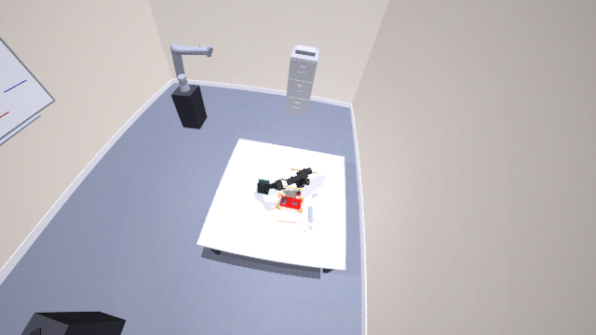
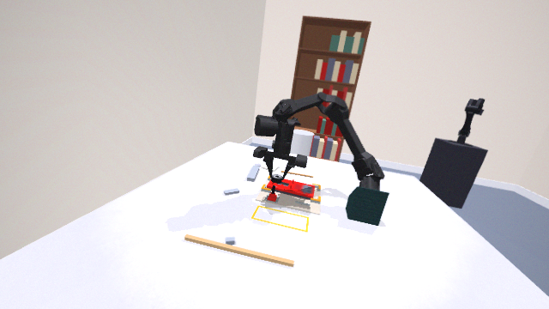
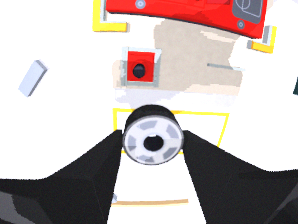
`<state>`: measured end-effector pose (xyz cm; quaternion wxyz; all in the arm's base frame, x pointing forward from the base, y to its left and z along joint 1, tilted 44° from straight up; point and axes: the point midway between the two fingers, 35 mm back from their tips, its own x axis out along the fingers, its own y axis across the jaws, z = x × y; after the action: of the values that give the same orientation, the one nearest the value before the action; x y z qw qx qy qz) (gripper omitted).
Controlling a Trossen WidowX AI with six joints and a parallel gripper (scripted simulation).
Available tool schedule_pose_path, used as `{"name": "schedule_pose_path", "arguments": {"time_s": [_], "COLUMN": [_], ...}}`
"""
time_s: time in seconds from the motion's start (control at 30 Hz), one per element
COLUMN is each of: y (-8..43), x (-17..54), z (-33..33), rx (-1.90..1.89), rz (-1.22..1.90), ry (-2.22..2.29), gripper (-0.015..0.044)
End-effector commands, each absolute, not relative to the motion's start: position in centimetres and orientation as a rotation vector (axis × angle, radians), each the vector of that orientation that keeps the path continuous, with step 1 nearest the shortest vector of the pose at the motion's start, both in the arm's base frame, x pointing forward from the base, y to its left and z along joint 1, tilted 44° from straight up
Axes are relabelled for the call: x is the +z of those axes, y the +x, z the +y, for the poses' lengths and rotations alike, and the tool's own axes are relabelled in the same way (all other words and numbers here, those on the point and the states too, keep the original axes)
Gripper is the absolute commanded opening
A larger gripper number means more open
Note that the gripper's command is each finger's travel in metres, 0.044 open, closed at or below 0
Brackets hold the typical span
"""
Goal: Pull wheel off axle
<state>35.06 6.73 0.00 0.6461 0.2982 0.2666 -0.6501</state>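
The wheel (image 2: 277, 177) (image 3: 153, 152), with a black tyre and a pale spoked hub, is held between the fingertips of my gripper (image 2: 277, 175) (image 3: 152, 135), which is shut on it. The upright black axle (image 2: 273, 191) (image 3: 139, 70) stands on a small red block (image 2: 272, 197) (image 3: 148, 59) and its top is bare. The wheel is off the axle, above its top. The marked area, a yellow outline (image 2: 308, 224) (image 3: 200, 113), lies beside the beige board. In the wrist view the wheel overlaps part of this outline, from higher up.
A red car body (image 1: 291, 203) (image 2: 300, 191) (image 3: 185, 9) sits between yellow corner brackets (image 3: 111, 27) beyond the beige board (image 3: 190, 55). Grey blocks (image 2: 232, 191) (image 3: 32, 78) and a wooden strip (image 2: 240, 250) (image 3: 150, 202) lie around. The dark arm base (image 2: 366, 206) stands at one side.
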Motion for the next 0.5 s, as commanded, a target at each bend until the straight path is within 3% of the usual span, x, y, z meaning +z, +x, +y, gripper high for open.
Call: {"name": "schedule_pose_path", "arguments": {"time_s": [0.0, 0.47], "y": [33.6, 31.1], "x": [-2.1, -4.9], "z": [8.4, 11.8], "rx": [-1.494, -1.506], "rz": [0.617, 0.613], "ry": [0.666, 0.681], "gripper": [0.0000, 0.0000]}}
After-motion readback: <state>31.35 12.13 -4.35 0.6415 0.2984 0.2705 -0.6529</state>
